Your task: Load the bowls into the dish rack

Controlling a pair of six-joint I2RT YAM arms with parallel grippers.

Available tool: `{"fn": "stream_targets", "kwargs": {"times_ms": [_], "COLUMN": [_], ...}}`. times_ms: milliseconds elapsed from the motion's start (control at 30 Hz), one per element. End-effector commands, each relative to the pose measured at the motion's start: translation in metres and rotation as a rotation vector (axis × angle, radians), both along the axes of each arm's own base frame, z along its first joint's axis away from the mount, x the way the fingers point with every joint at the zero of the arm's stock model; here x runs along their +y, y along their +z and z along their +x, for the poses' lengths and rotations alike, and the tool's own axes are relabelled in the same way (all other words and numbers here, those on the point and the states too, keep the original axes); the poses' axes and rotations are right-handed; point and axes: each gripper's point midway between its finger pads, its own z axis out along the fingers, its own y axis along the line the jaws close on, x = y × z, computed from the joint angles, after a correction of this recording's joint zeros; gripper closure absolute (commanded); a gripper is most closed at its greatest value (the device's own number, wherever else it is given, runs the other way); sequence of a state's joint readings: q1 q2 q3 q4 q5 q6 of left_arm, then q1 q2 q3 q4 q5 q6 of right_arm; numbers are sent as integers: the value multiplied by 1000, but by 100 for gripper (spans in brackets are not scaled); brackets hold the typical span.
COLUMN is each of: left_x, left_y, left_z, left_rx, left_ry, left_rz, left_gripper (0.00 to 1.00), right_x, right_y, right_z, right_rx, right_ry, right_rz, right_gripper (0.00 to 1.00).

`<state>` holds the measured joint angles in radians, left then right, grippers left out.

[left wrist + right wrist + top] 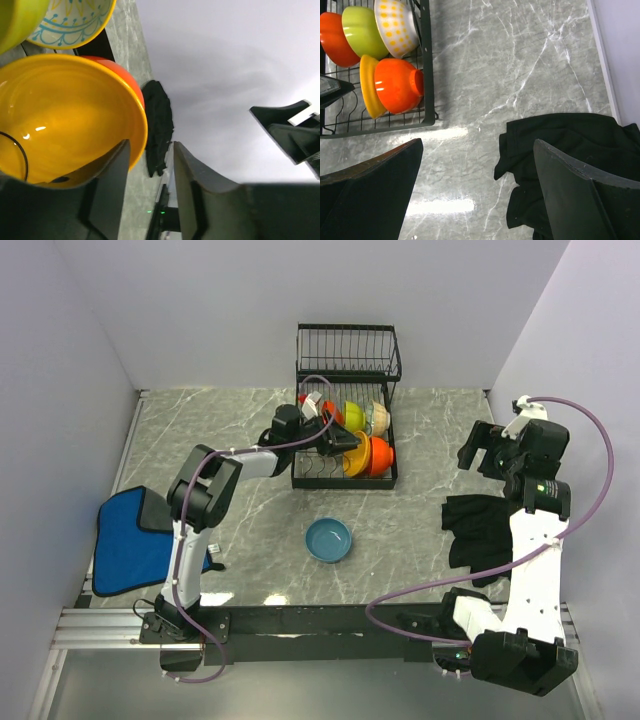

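The left claw (150, 151), narrowly parted at the rim of the yellow bowl (65, 115) in the dish rack (320, 485), should, I think, back out straight without dragging that bowl.

A robotics lab test cell is showing here, not a real kitchen: plain pale wall panels (200, 310) are boxing in a grey marble-patterned tabletop (420, 440), and two white-and-black robot arms (183, 540) trailing purple cables (608, 452) are standing mounted on a metal rail (100, 625) at its near edge.
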<state>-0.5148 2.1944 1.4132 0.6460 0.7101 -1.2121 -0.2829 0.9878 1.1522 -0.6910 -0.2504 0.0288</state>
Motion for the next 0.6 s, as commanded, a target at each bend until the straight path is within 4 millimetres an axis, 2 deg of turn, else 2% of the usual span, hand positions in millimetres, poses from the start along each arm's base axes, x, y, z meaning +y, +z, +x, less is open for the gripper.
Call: {"fn": "stream_targets", "kwargs": {"times_ms": [0,33,67,100,167,267,300,367,400,433,467,500,533,567], "left_x": [1,3,7,12,20,43,55,66,71,74,76,77,76,80], "left_y": [47,50,44,53,47,38,41,37,45,42,44,58,55,52], "left_z": [-1,-1,1,1,5,6,8,4,0,-8,-13,-22,-45,-56], "left_rx": [-165,-174,-176,-195,-239,-252,-253,-296,-328,-337,-417,-491,-511,-609], "left_ry": [-9,-3,11,22,47,94,132,123,115,84,36,2,-105,-172], "left_rz": [14,33,78,95,183,327,364,414,420,437,457,450,432,455], "left_gripper": [52,52,51,50,49,45,44,43,43,43,43,43,43,42], "right_x": [3,4,4,5,7,12,13,15,17,18,19,21,22,23], "right_y": [23,22,23,24,21,21,22,20,21,19,18,21,18,19], "right_z": [5,5,5,4,3,0,-1,-3,-5,-7,-8,-11,-12,-13], "right_rx": [-83,-83,-87,-95,-95,-110,-120,-124,-130,-129,-133,-145,-141,-148], "right_ry": [9,11,13,13,18,26,28,31,37,40,44,50,53,57], "right_rz": [-5,0,3,3,14,31,36,42,46,48,49,49,49,50], "right_gripper": [0,0,0,0,0,0,0,0,0,0,0,0,0,0]}}
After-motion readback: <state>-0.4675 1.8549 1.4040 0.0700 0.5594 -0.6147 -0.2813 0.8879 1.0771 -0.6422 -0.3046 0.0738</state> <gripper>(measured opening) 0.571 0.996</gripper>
